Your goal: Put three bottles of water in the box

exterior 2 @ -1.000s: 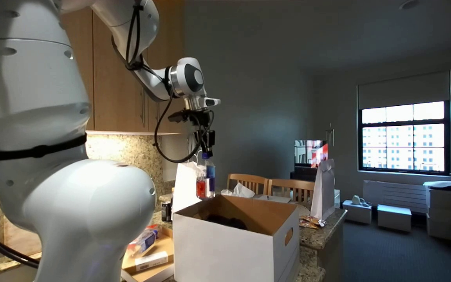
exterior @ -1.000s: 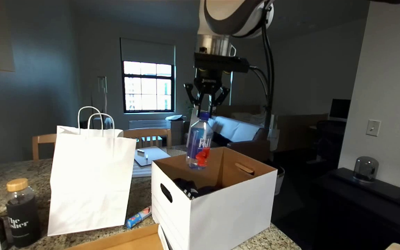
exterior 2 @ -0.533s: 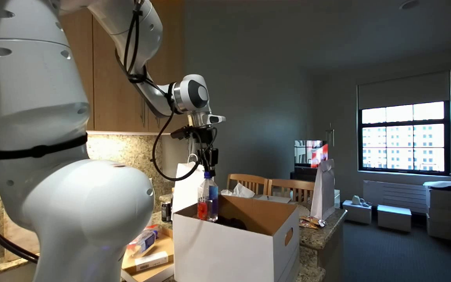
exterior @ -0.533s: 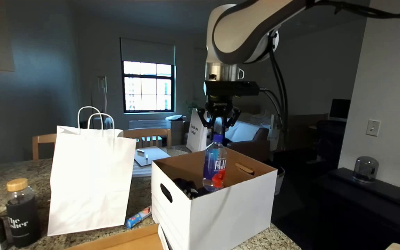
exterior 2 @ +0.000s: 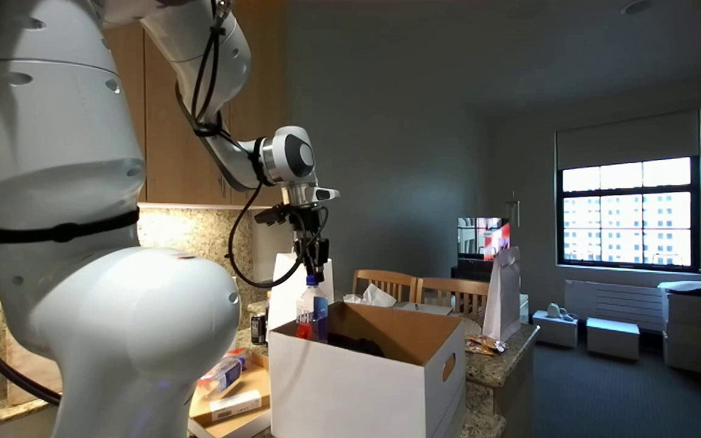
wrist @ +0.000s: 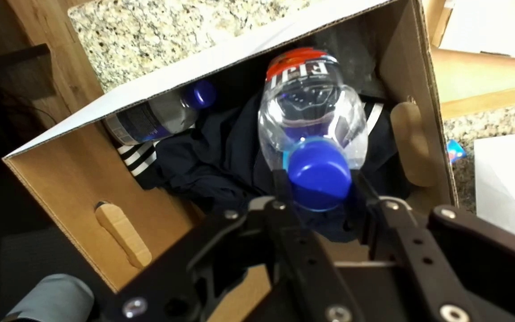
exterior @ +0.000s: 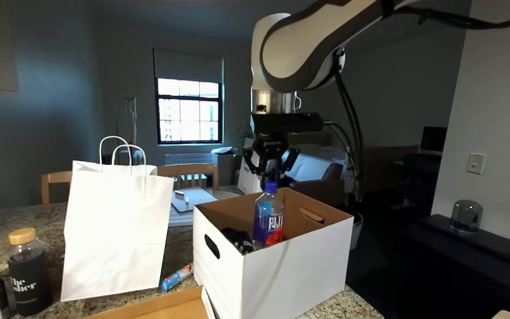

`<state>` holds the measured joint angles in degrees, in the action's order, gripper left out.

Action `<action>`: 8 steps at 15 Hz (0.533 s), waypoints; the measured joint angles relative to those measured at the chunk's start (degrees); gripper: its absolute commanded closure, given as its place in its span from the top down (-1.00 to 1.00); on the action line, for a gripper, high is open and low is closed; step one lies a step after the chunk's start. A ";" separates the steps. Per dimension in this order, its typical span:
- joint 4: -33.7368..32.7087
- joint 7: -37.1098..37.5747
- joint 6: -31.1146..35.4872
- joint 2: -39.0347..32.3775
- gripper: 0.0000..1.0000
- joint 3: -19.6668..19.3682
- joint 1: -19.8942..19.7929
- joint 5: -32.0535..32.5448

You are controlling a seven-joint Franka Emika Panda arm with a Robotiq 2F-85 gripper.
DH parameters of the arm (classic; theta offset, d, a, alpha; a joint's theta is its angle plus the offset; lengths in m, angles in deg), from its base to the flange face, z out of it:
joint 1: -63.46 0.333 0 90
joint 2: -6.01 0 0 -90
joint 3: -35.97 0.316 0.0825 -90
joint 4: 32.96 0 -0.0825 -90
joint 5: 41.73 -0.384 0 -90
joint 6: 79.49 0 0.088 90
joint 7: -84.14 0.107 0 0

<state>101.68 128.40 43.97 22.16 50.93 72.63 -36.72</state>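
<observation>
The bottle of water [wrist: 312,116] is held nearly upright, its lower end inside the box [exterior: 295,270], while my gripper [wrist: 319,179], drawn in to cap width, pinches only the blue cap [exterior: 271,187], presumably so the body enters first.

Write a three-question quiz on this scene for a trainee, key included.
1. Where on the held bottle does the gripper grip?
2. True or false: the box already contains another bottle.
3. Pick one. The dark cloth in the box shows: A) polka dots; B) white stripes; C) red checks.

Key: 1. At its blue cap. 2. True. 3. B.
</observation>
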 measured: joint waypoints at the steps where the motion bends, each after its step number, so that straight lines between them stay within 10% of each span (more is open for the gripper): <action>1: 0.00 0.15 0.01 -0.91 -0.77 0.71 0.00 0.02; 8: 0.01 9.93 8.07 -9.44 -0.78 3.27 0.22 1.08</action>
<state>101.69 138.33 52.04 12.72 54.20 72.85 -35.64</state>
